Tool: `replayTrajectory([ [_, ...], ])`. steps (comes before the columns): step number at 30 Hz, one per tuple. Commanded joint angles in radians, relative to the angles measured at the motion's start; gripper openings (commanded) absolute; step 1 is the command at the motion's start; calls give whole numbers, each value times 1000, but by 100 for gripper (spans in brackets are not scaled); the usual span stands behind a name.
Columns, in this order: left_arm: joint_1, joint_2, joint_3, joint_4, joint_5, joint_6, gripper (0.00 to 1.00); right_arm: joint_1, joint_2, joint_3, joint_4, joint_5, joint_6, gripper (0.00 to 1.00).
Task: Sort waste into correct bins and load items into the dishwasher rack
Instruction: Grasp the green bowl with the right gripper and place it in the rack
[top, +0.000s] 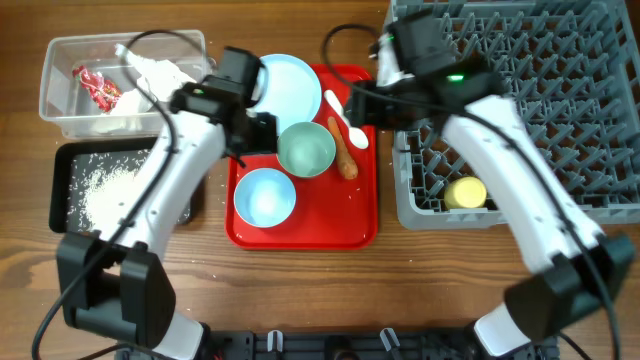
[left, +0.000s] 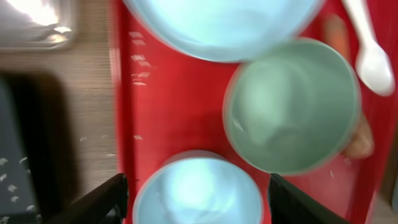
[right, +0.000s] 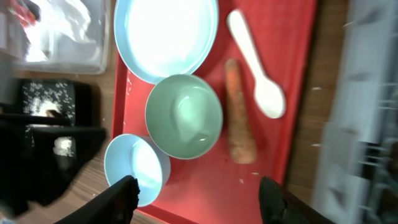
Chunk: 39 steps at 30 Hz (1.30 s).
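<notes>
The red tray (top: 350, 215) holds a light blue plate (top: 290, 85), a pale green bowl (top: 306, 148), a light blue bowl (top: 264, 197), an orange carrot (top: 343, 150) and a white spoon (top: 347, 118). My left gripper (top: 255, 135) is open and empty, its fingers (left: 198, 199) hovering either side of the blue bowl (left: 199, 186). My right gripper (top: 360, 105) is open and empty above the tray, below the green bowl (right: 183, 117) and carrot (right: 239, 112) in its wrist view (right: 202, 199). A yellow cup (top: 465, 193) sits in the grey rack (top: 540, 60).
The clear tub (top: 60, 110) at the back left holds a red wrapper (top: 97, 87) and white tissue (top: 160, 72). The black tray (top: 60, 190) in front of it holds white rice (top: 105, 190). A few rice grains lie on the red tray and the table.
</notes>
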Motion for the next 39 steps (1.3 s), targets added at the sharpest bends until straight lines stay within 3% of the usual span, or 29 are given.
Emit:
replayTrajectory([
  [1,100,-16,14,-15,-14,-108,76,73,151,10,6,43,143,59],
  [4,150,-16,14,-21,-14,-107,79,129,283,10,-13,43,196,56],
  [7,159,-16,14,-21,-18,-106,82,153,351,10,-12,47,217,43],
  [10,159,-16,14,-21,-18,-107,83,158,383,6,-11,87,240,37],
  [15,159,-16,14,-21,-18,-106,87,159,427,0,33,107,245,34],
  [17,159,-16,14,-22,-18,-106,89,158,427,0,39,116,246,21],
  [18,159,-16,14,-21,-18,-107,97,157,427,0,38,116,245,5],
  [25,159,-16,14,-21,-18,-107,100,117,392,1,11,147,211,4],
  [39,159,-16,14,-21,-18,-107,100,-38,93,19,-25,335,20,4],
])
